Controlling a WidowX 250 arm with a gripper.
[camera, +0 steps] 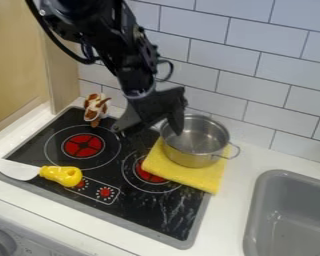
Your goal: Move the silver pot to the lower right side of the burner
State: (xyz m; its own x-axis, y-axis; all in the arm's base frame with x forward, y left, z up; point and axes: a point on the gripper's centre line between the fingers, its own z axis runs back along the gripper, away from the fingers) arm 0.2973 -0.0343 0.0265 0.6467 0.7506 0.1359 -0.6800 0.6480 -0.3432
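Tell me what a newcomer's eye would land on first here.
The shiny silver pot likely grabs attention first, sitting on a bright yellow cloth at the upper right of the black stove. The black gripper hangs open at the pot's left side. Then comes the yellow-handled knife across the stove's left edge.

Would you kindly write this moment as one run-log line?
silver pot: on yellow cloth, upper right of right-hand burner | gripper: open, at pot's left rim | move to lower right: not done
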